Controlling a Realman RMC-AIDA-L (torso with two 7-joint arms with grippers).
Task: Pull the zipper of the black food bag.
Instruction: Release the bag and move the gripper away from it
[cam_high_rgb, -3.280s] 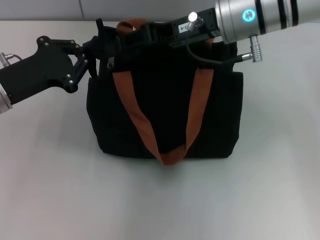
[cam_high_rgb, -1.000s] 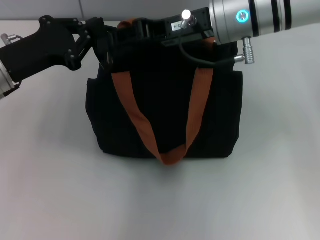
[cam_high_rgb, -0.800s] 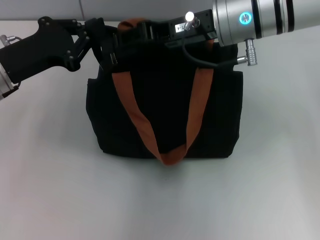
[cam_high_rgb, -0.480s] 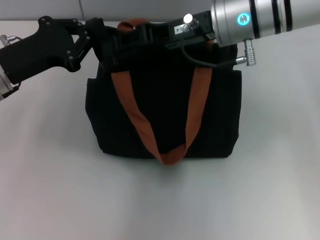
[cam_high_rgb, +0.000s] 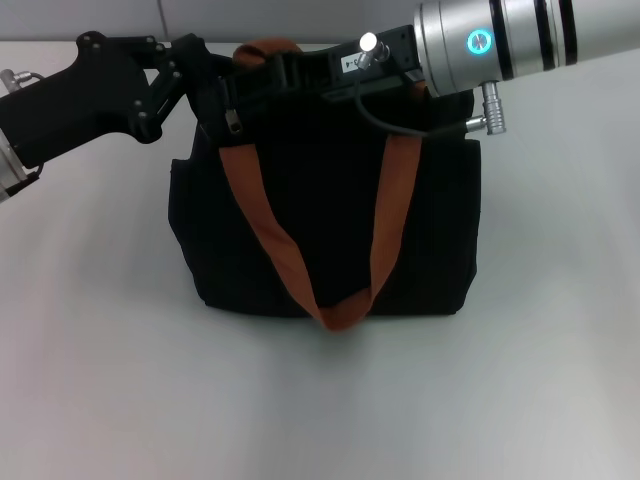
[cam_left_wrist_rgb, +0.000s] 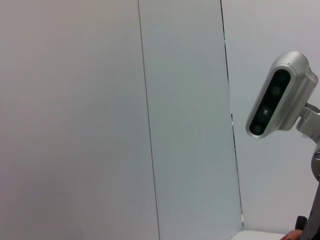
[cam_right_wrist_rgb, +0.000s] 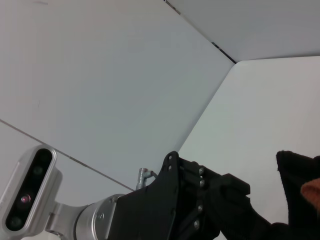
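The black food bag (cam_high_rgb: 330, 220) stands upright in the middle of the table, its rust-orange strap (cam_high_rgb: 270, 230) hanging down the front. My left gripper (cam_high_rgb: 208, 85) comes in from the left and is shut on the bag's top left corner. It also shows in the right wrist view (cam_right_wrist_rgb: 200, 205), next to a piece of the bag (cam_right_wrist_rgb: 300, 167). My right gripper (cam_high_rgb: 262, 80) reaches in from the right, low over the bag's top edge near the same corner. A small silver zipper (cam_high_rgb: 233, 121) hangs just below the two grippers.
The white table (cam_high_rgb: 110, 380) stretches around the bag, with a pale wall behind. The right arm's silver wrist (cam_high_rgb: 500, 40) crosses above the bag's top right. The left wrist view shows the wall and the right wrist's camera housing (cam_left_wrist_rgb: 280, 100).
My right arm has slid a little to the left along the bag's top edge. My left gripper has risen a little, still holding the corner.
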